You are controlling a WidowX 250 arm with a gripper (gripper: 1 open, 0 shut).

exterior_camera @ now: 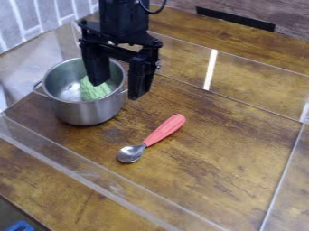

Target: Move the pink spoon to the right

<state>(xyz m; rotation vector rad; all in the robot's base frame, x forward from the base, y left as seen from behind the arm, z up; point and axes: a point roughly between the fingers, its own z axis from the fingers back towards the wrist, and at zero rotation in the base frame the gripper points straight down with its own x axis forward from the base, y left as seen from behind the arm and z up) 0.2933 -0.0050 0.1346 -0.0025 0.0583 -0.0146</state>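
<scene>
The wooden tabletop [229, 135] carries a steel pot [82, 95] with something green inside. Over the pot's right rim hangs the black end effector [117, 79], jaws wide, empty. The pink spoon [152, 139] lies nearer the camera and rightward, handle angled up-right, bowl down-left.

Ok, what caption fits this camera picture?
Open gripper hangs over the steel pot; pink spoon waits on the table.

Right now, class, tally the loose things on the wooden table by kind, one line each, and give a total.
Pots: 1, the steel pot
Spoons: 1, the pink spoon
Green things inside the pot: 1, the green item, too unclear to name
Total: 3
</scene>
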